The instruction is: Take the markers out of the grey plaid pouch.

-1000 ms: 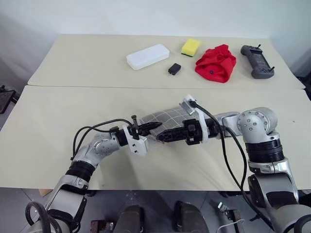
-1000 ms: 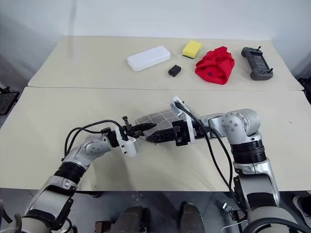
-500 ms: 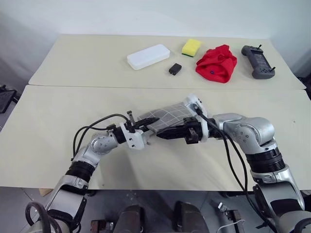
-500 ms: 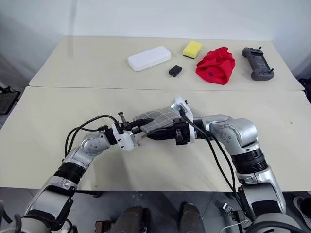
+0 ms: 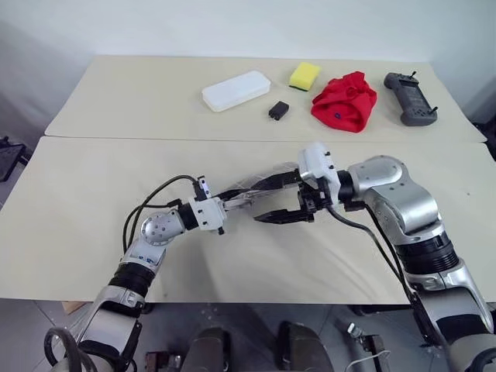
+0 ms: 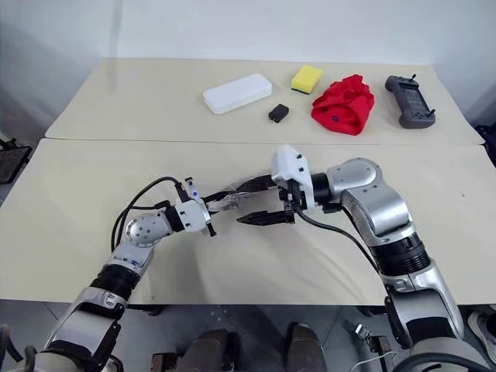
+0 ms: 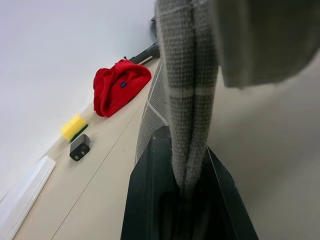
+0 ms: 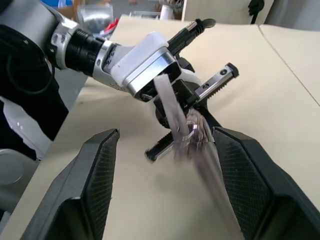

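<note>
While we look down over both arms, the widest thing we meet is the beige counter (image 5: pixel 93 194), with a second counter (image 5: pixel 139 93) butted against its far edge. On that far counter sit, well apart from the arms, a red cloth (image 5: pixel 345 101), a white case (image 5: pixel 235 90), a dark grey handheld controller (image 5: pixel 410 98), a yellow sponge (image 5: pixel 304 74) and a small black block (image 5: pixel 278 110). Above the middle of the near counter we see the grey plaid pouch (image 5: pixel 256 188), lifted off the surface and stretched between the two arms. Our left claw (image 5: pixel 231 198) is clamped tight on one end of it; in the left wrist view the cloth edge (image 7: pixel 187 100) sits pinched between the two black fingers (image 7: pixel 150 200). Our right claw (image 6: pixel 260 203) stands with its fingers spread wide, one over the pouch and one under it, and we cannot quite tell whether either finger touches the cloth. The right wrist view shows those broad pads (image 8: pixel 95 175) apart, nothing gripped between them.
</note>
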